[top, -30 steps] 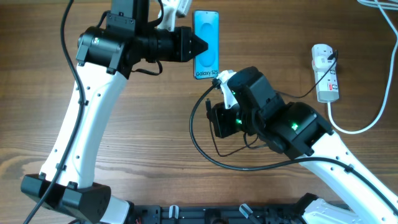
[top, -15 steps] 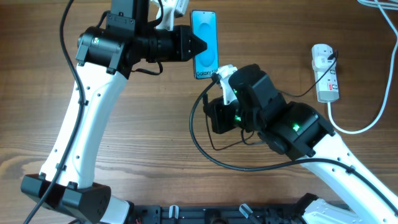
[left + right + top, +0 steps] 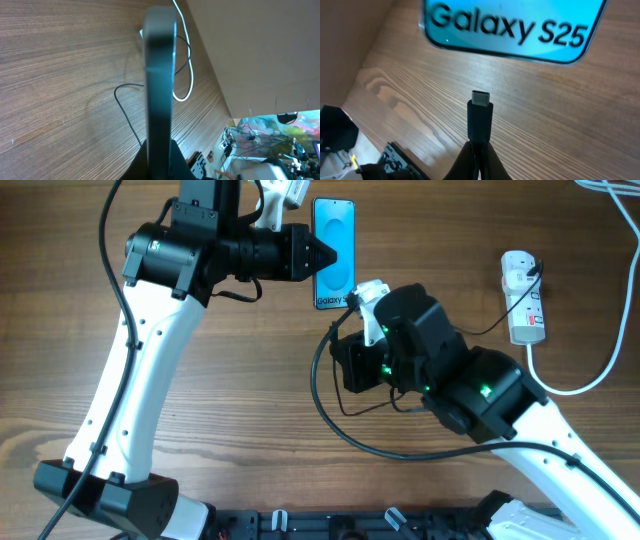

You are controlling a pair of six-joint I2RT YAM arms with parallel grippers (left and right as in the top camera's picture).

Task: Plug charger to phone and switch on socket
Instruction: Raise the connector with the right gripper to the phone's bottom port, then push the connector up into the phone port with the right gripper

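Rightward by a touch since half a second ago, the phone (image 3: pixel 333 252) sits at upper centre of the overhead view, pinched edge-on in the left gripper (image 3: pixel 159 156). Just below its "Galaxy S25" end, not touching it, the charger (image 3: pixel 480 112) plug tip is clamped in the right gripper (image 3: pixel 479 152). The socket (image 3: pixel 525 298) lies at upper right on the wooden table (image 3: pixel 250 380), well apart.

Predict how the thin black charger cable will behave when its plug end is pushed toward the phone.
The charger stands straight out of the right gripper, so its plug end is probably stiff enough to push. In the overhead view its thin cable lies in slack loops, so the rest likely flops and trails.
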